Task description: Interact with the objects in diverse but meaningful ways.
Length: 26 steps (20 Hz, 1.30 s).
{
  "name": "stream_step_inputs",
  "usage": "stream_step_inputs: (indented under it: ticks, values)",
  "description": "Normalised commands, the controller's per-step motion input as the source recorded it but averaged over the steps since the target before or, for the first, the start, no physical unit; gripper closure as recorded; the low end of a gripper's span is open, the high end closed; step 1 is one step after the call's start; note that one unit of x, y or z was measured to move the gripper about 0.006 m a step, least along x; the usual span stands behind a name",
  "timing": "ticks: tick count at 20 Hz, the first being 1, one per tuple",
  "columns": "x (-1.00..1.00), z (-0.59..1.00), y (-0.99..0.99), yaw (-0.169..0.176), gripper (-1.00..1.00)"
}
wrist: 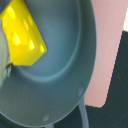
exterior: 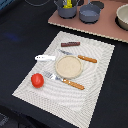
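Grey fills most of the wrist view: your cheese [wrist: 22, 37] sits inside the grey pot [wrist: 75, 60], resting against its inner wall and floor. A blurred greyish shape at the frame edge overlaps the cheese and may be one finger of the claw, but you cannot tell whether the claw is apart, together or clamped on the wedge.

In the exterior view the pot [exterior: 68, 11] stands on the pink board [exterior: 100, 25] at the top of the frame, with the cheese [exterior: 67, 4] poking out and something dark over it; a second grey pot [exterior: 90, 13] is just beside it toward the exterior view's right.

Well apart from there, on the striped mat [exterior: 95, 90] on the dark surface [exterior: 20, 30], you have the tomato [exterior: 37, 79] near the mat's left edge, the white fish [exterior: 44, 58] above it, the sausage [exterior: 70, 44] near the far edge, and a tan plate [exterior: 69, 66] in the middle between a knife [exterior: 80, 56] and a fork [exterior: 65, 80].
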Motion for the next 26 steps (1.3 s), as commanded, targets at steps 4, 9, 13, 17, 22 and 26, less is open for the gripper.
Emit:
stream_step_inputs:
  ticks: [4,9,13,17,22,26]
  values:
    - [0.85,0.47,-0.36,-0.044,-1.00]
    - [0.80,0.36,-0.52,-0.041,-1.00]
    - [0.77,0.12,-0.57,-0.050,-1.00]
    - [0.80,0.02,-0.57,-0.043,-1.00]
    - [0.77,-0.01,-0.52,-0.037,-1.00]
    - [0.58,-0.12,-0.44,-0.011,-1.00]
